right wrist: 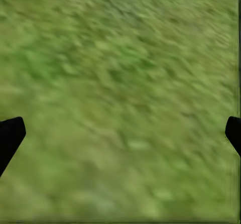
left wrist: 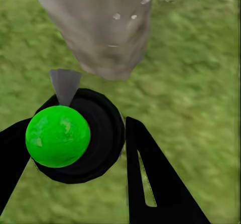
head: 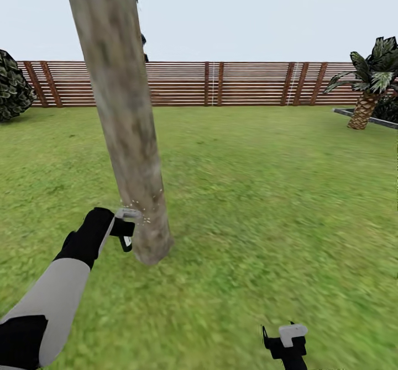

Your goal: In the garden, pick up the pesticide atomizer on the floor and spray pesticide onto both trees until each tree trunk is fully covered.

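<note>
A thick pale grey-beige tree trunk (head: 130,138) leans up from the grass (head: 265,193), its base just right of my left gripper (head: 126,232). In the left wrist view that gripper (left wrist: 75,136) is shut on the pesticide atomizer (left wrist: 57,136), a black body with a bright green ball on top. Its grey nozzle (left wrist: 65,83) points at the trunk's foot (left wrist: 100,28), a short gap away. Small pale spray specks (head: 141,215) float against the bark. My right gripper (head: 287,343) hangs low over grass, open and empty, with its fingertips (right wrist: 10,133) far apart.
A brown slatted fence (head: 221,83) closes the lawn at the back. A rounded dark bush (head: 11,85) stands at the far left. A low palm-like plant (head: 367,83) rises in front of a grey raised border (head: 365,117) at the far right.
</note>
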Available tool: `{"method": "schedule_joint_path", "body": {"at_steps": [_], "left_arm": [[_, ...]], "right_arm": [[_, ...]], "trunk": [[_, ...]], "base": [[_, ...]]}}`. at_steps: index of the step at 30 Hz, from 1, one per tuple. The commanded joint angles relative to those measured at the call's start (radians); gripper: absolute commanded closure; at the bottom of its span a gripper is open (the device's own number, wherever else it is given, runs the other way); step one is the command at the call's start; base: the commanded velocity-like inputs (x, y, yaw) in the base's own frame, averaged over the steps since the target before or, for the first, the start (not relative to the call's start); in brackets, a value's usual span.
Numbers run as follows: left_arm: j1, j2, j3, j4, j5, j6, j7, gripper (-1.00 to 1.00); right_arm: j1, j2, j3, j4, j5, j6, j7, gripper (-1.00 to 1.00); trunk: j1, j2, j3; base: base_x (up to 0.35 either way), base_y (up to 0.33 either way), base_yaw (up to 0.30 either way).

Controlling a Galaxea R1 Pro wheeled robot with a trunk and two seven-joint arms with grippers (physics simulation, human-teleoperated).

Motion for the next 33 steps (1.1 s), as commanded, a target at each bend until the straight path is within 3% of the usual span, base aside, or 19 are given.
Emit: {"method": "schedule_joint_path", "body": {"at_steps": [1, 13, 17, 18, 19, 21, 23, 24, 25, 27, 28, 29, 32, 33], "left_arm": [[-0.001, -0.003, 0.003, -0.001, -0.012, 0.003, -0.009, 1.00], [0.000, -0.004, 0.006, 0.006, -0.014, 0.001, -0.006, 1.00], [0.006, 0.017, 0.013, 0.012, -0.019, 0.000, -0.005, 1.00], [0.029, 0.040, 0.020, 0.013, -0.019, -0.003, -0.002, 1.00], [0.037, 0.042, 0.020, 0.014, -0.019, -0.006, -0.001, 1.00], [0.066, 0.028, 0.020, 0.014, -0.014, -0.018, 0.001, 1.00], [0.084, -0.014, 0.024, 0.016, -0.018, -0.027, 0.002, 1.00], [0.099, -0.013, 0.035, 0.016, -0.019, -0.029, 0.002, 1.00], [0.111, -0.006, 0.047, 0.016, -0.021, -0.030, 0.002, 1.00], [0.127, 0.037, 0.077, 0.017, -0.022, -0.046, 0.002, 1.00], [0.132, 0.075, 0.089, 0.023, -0.020, -0.075, 0.002, 1.00], [0.138, 0.089, 0.092, 0.041, -0.019, -0.101, 0.002, 1.00], [0.144, 0.091, 0.093, 0.091, -0.017, -0.143, 0.003, 1.00], [0.146, 0.074, 0.093, 0.112, -0.016, -0.166, 0.005, 1.00]], "right_arm": [[-0.001, 0.000, -0.004, 0.002, 0.011, -0.002, -0.006, -1.00], [-0.001, 0.000, -0.004, 0.002, 0.012, -0.002, -0.006, -1.00], [-0.001, 0.000, -0.004, 0.002, 0.012, -0.002, -0.006, -1.00], [-0.001, 0.000, -0.004, 0.002, 0.012, -0.002, -0.006, -1.00], [-0.001, 0.000, -0.004, 0.002, 0.012, -0.002, -0.006, -1.00], [-0.001, 0.000, -0.004, 0.002, 0.012, -0.002, -0.006, -1.00], [-0.001, 0.000, -0.004, 0.002, 0.012, -0.002, -0.006, -1.00], [-0.001, 0.000, -0.004, 0.002, 0.012, -0.002, -0.006, -1.00], [-0.001, 0.000, -0.004, 0.002, 0.012, -0.002, -0.006, -1.00], [-0.001, 0.000, -0.004, 0.002, 0.012, -0.002, -0.006, -1.00], [-0.001, 0.000, -0.004, 0.002, 0.012, -0.002, -0.006, -1.00], [-0.001, 0.000, -0.004, 0.002, 0.012, -0.002, -0.006, -1.00], [-0.001, 0.000, -0.003, 0.002, 0.012, -0.002, -0.006, -1.00], [-0.001, 0.000, -0.003, 0.002, 0.013, -0.002, -0.006, -1.00]], "trunk": [[0.000, 0.000, -0.001], [0.000, 0.000, -0.001], [0.000, 0.000, -0.001], [0.000, 0.000, -0.001], [0.000, 0.000, -0.001], [0.000, 0.000, -0.001], [0.000, 0.000, -0.001], [0.000, 0.000, -0.001], [0.000, 0.000, -0.001], [0.000, 0.000, -0.001], [0.000, 0.000, -0.001], [0.000, 0.000, -0.001], [0.000, 0.000, -0.001], [0.000, 0.000, -0.001]], "base": [[-0.102, -0.260, 0.000], [-0.141, -0.237, 0.000], [0.091, -0.273, 0.000], [0.199, -0.224, 0.000], [0.220, -0.207, 0.000], [0.232, -0.198, 0.000], [0.241, -0.189, 0.000], [0.243, -0.187, 0.000], [0.243, -0.186, 0.000], [0.243, -0.186, 0.000], [0.243, -0.186, 0.000], [0.243, -0.186, 0.000], [0.243, -0.186, 0.087], [0.253, -0.179, 0.225]]}}
